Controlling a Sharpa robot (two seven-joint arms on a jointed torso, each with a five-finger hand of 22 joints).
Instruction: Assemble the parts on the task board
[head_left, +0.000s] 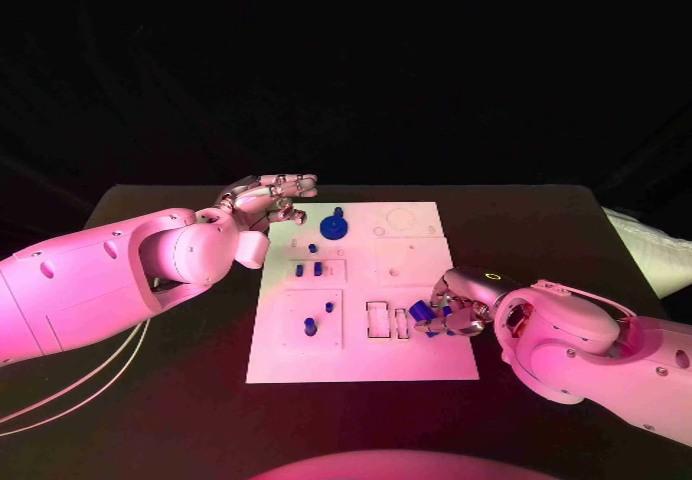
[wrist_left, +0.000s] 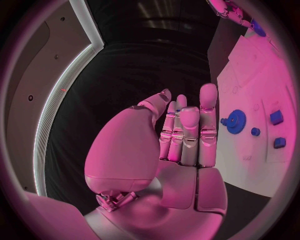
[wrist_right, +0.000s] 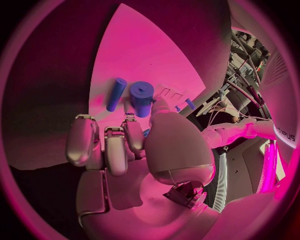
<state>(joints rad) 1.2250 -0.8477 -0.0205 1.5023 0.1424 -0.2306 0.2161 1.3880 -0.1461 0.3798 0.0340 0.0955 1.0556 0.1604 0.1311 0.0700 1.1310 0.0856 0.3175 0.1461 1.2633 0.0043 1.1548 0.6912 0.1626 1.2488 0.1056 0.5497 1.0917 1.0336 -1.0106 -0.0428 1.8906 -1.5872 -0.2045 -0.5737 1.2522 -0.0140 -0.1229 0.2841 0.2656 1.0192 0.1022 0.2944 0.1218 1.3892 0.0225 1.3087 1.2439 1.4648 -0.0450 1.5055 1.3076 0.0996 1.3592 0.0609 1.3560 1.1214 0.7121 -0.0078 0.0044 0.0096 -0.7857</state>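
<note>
- Head view: the white task board (head_left: 364, 352) lies in the middle of the black counter (head_left: 548, 215). The left hand (head_left: 267, 196) hovers at the board's far left corner, fingers apart, grasping nothing. A blue gear (head_left: 335, 225) sits on the board just beside that hand, with small blue parts (head_left: 307, 268) nearer the robot and 2 more (head_left: 317, 317) in a square recess below them.
- Head view: the right hand (head_left: 450, 305) is above the board's right side near the front, fingers curled around a blue part (head_left: 427, 312).
- Left wrist view: the left hand (wrist_left: 178, 137) is released, its fingers straight and side by side, with the gear (wrist_left: 236, 121) and small blue parts (wrist_left: 275, 118) on the board (wrist_left: 250, 165) beyond it.
- Right wrist view: the right hand (wrist_right: 134, 150) is above the board (wrist_right: 144, 55); a blue cylinder (wrist_right: 142, 98) stands at its fingertips and a slimmer blue peg (wrist_right: 115, 93) lies just beside it. Whether the fingers pinch the cylinder, I cannot tell from here.
</note>
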